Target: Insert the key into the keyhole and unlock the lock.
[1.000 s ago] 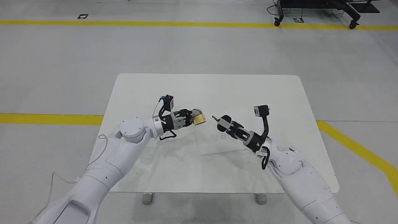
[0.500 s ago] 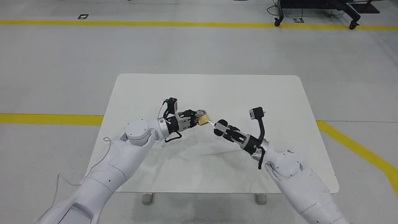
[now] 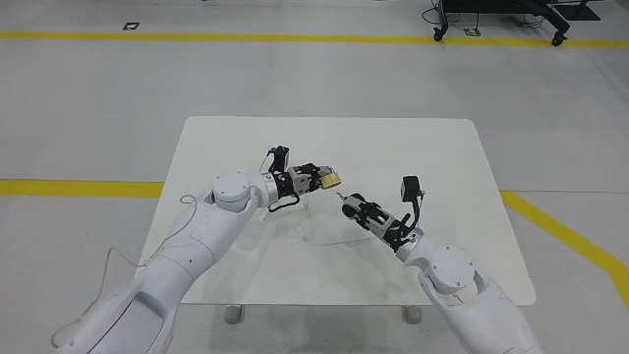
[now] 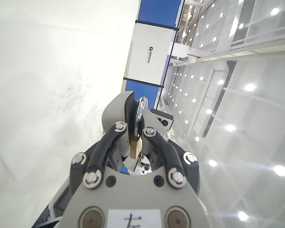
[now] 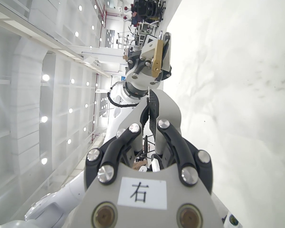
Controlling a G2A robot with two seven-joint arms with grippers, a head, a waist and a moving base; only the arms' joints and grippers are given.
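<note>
My left gripper (image 3: 322,180) is shut on the brass padlock (image 3: 330,179), held in the air over the middle of the white table (image 3: 432,147). The left wrist view shows the brass body (image 4: 135,147) between the fingers and the steel shackle (image 4: 141,106) at their tips. My right gripper (image 3: 350,203) is shut on the thin key (image 5: 148,90), seen edge-on. The key points at the padlock (image 5: 157,58), its tip a short way from the lock's end. Whether they touch is unclear.
Around both grippers the tabletop is bare white. A yellow floor line (image 3: 79,188) runs beside the table, and a black wheeled frame (image 3: 511,0) stands far back on the right.
The left gripper has carried the padlock to the right and slightly away from me. The right gripper has come down and turned at the wrist.
</note>
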